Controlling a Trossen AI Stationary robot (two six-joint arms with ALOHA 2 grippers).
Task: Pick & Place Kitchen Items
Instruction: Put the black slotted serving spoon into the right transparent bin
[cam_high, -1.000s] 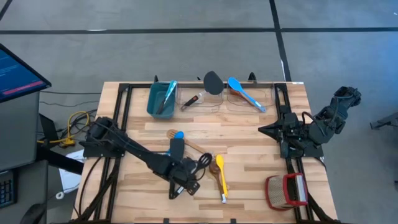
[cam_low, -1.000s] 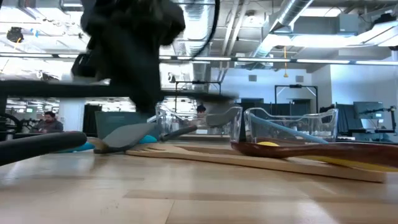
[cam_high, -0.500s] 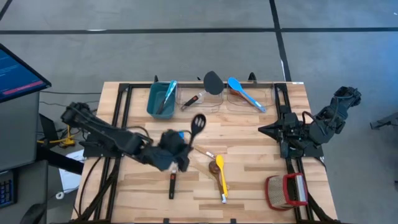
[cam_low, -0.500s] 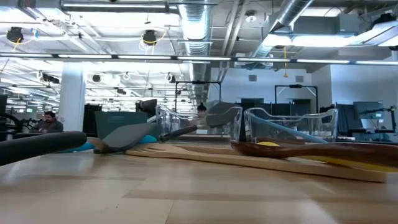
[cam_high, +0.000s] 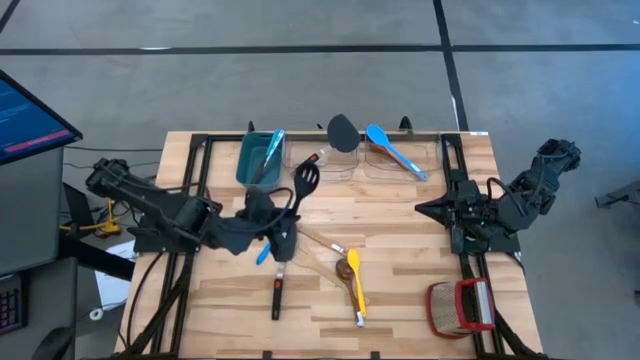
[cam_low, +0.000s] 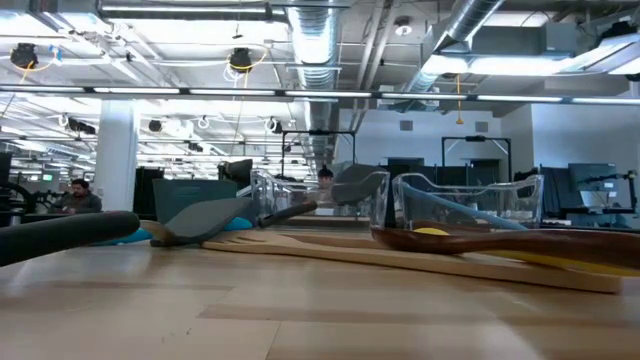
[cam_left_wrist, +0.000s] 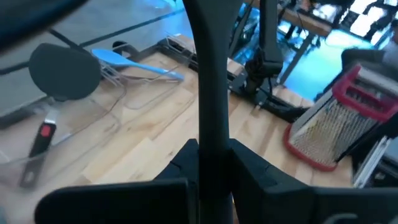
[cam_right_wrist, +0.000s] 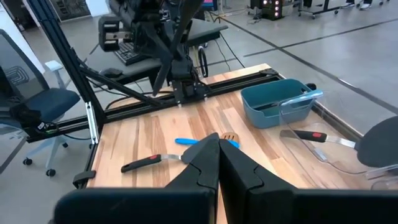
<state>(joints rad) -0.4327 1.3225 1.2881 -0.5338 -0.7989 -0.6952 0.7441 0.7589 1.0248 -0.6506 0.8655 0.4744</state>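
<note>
Fingers (cam_left_wrist: 249, 171) of the left gripper (cam_high: 283, 228) are clamped on the handle of a black slotted turner (cam_high: 304, 184), lifted above the middle of the table (cam_high: 400, 215). Its slotted head lies on the far side of the fingers, toward the teal bin (cam_high: 258, 160), and the handle runs back through them to the near side, so the long axis goes near-to-far, leaning slightly right. On the table's right side, the right gripper (cam_right_wrist: 214, 158) waits with its fingers pressed together on nothing. Near the middle front lie a yellow spoon (cam_high: 356, 284) and a wooden spoon (cam_high: 343, 272).
</note>
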